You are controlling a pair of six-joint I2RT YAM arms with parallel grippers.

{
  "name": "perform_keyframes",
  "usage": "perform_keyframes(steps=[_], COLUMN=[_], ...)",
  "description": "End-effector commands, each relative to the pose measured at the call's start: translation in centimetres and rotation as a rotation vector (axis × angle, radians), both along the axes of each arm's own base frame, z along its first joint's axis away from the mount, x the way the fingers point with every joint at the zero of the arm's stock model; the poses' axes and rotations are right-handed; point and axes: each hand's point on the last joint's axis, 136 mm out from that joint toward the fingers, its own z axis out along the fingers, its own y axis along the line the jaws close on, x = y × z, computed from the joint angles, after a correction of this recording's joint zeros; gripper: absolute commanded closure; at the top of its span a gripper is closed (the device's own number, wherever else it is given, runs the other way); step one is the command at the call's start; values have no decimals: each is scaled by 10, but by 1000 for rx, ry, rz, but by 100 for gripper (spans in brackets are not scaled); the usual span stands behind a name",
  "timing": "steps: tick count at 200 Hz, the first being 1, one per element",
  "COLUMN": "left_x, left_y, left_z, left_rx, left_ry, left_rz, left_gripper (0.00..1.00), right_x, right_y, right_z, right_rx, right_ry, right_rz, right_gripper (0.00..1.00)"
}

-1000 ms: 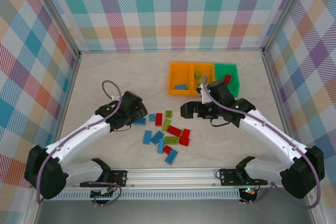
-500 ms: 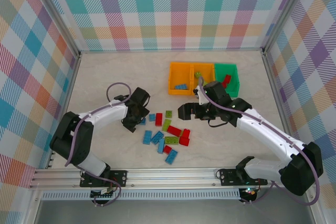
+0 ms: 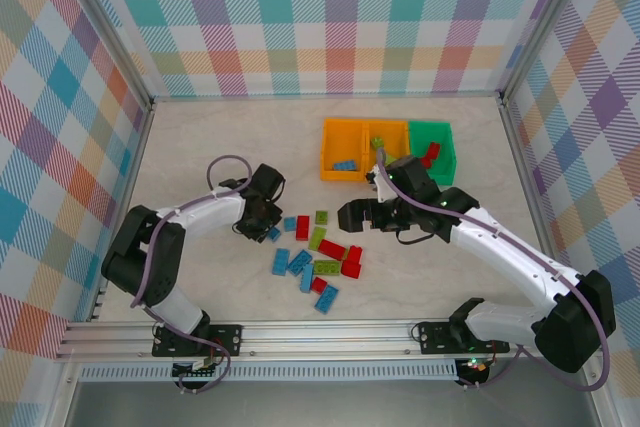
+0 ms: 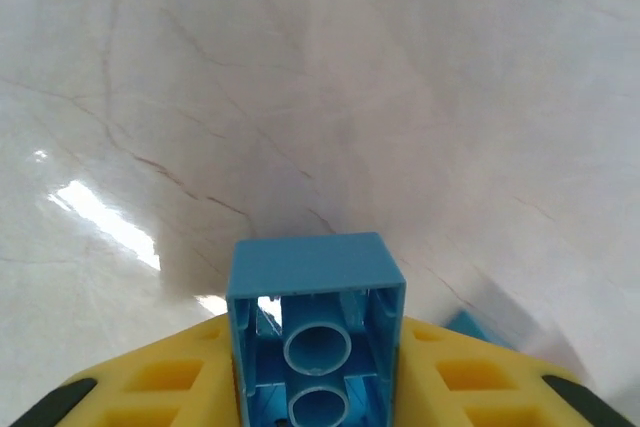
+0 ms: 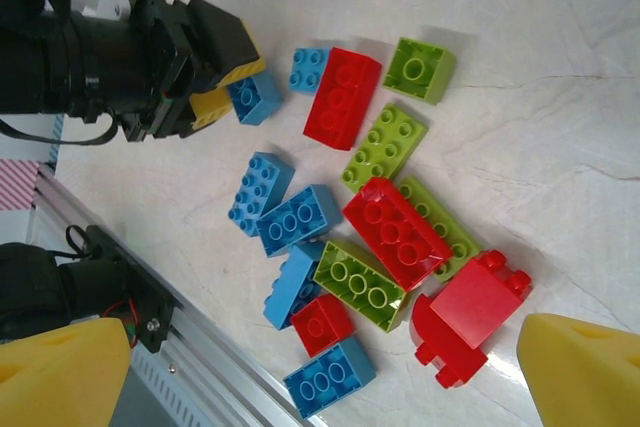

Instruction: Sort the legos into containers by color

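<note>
Grasp step: your left fingers (image 4: 150, 387) are clamping a blue brick (image 4: 316, 277) at the left edge of the pile (image 5: 385, 217), your right fingers (image 5: 585, 367) are hanging wide open above it, and next you are needing a lift toward the orange bin (image 3: 327, 147) holding blue.

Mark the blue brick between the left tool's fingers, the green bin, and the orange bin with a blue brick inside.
blue brick (image 4: 316, 332), left wrist view, hollow underside.
green bin (image 3: 430, 125), top external view, far rim.
orange bin (image 3: 325, 147), top external view, left wall.
</note>
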Motion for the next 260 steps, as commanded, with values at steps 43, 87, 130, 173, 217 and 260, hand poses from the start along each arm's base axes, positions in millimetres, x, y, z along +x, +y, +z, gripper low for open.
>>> perform_keyframes(steps=[43,87,130,173,217,260], left_x=[79,148,205,219,195,116], left_y=[-99,-151,-191,-204,-196,-149], left_z=[146,141,108,111,165,258], left_rx=[92,229,233,203,159,123], left_ry=[-479,-534,-527,-559,-623,-853], left_rz=[-475,-560,-575,-579,-601,-665], left_gripper=[64,64,63,45,45,47], right_x=[4,-4,-7,-8,-7,-6], right_y=[-11,-21,-27,-30,-30,-30], right_z=[38,37,40,39,34,19], right_rx=[49,44,32,19,15,-19], right_ry=[-122,-118,-141,-146,-135,-81], right_rz=[-72,-101,-101,-98,-109,-121], right_gripper=[0,0,0,0,0,0])
